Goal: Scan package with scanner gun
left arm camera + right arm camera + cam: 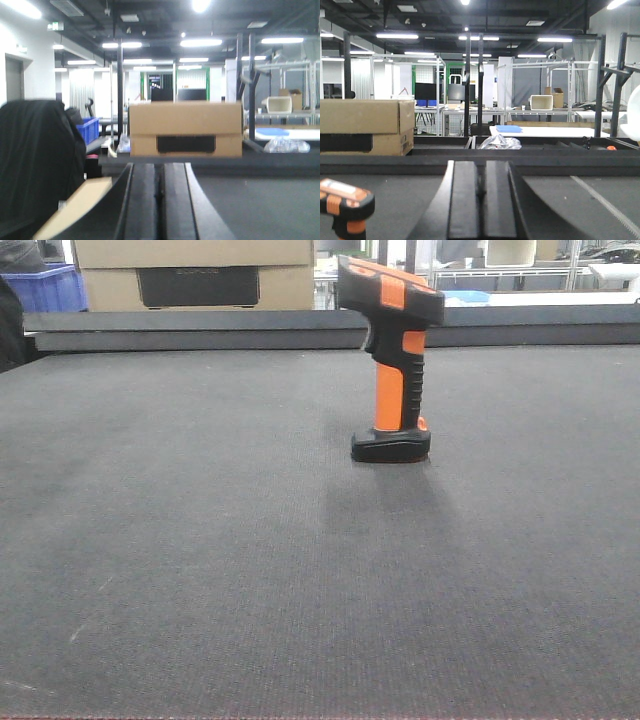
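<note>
The orange and black scanner gun (392, 360) stands upright on its base on the dark mat, right of centre. Its head also shows at the lower left of the right wrist view (345, 202). A cardboard box (190, 275) with a dark label stands behind the table's far ledge, and shows straight ahead in the left wrist view (185, 129). My left gripper (161, 167) is shut and empty, low over the mat. My right gripper (480, 165) is shut and empty, to the right of the scanner. Neither gripper shows in the front view.
A raised dark ledge (320, 330) runs along the mat's far edge. A blue crate (45, 288) and a black draped shape (35, 160) are at the far left. A tan flat surface (75, 207) lies at the lower left of the left wrist view. A plastic bag (501, 142) lies beyond the ledge.
</note>
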Controlling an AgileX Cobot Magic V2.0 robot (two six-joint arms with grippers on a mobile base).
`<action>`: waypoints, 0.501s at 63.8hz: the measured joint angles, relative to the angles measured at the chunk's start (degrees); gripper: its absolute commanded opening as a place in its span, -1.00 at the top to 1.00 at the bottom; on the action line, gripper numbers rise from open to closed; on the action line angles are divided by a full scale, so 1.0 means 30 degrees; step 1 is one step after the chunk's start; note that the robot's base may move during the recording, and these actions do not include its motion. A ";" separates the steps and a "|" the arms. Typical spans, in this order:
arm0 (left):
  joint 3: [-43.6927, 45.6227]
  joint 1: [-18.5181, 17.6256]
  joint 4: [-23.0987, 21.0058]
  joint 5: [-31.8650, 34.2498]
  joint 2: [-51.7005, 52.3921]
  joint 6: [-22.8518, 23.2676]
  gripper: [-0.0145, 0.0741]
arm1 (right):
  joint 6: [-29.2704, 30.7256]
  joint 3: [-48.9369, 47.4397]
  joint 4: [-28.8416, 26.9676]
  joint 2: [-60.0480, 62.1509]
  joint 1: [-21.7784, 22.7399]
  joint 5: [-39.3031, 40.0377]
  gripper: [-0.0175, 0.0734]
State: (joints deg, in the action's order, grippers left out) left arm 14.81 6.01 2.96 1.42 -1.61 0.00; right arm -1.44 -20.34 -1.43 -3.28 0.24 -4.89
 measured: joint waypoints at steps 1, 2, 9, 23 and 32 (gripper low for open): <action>0.0358 0.0000 0.0000 -0.0226 -0.0139 0.0000 0.92 | 0.0000 -0.0297 0.0000 -0.0338 0.0000 -0.0116 0.85; 0.0716 0.0000 0.0000 -0.0592 -0.0291 0.0000 0.91 | 0.0000 -0.0578 0.0000 -0.0580 0.0000 -0.0231 0.82; 0.3420 0.0000 0.0000 -0.2441 -0.1812 0.0000 0.74 | 0.0000 -0.2580 0.0000 -0.2728 0.0000 -0.0847 0.44; 0.7340 0.0000 0.0000 -0.5042 -0.5152 0.0000 -0.13 | 0.0000 -0.4823 0.0000 -0.6733 0.0000 -0.1067 -0.28; 0.8867 0.0000 -0.0123 -0.5833 -0.6860 0.0000 -0.67 | 0.0000 -0.5231 0.0000 -0.8743 0.0000 -0.1067 -0.54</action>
State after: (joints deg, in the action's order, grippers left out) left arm 41.41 6.01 2.59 -16.08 -22.19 0.00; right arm -1.44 -36.03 -1.43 -29.51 0.24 -8.09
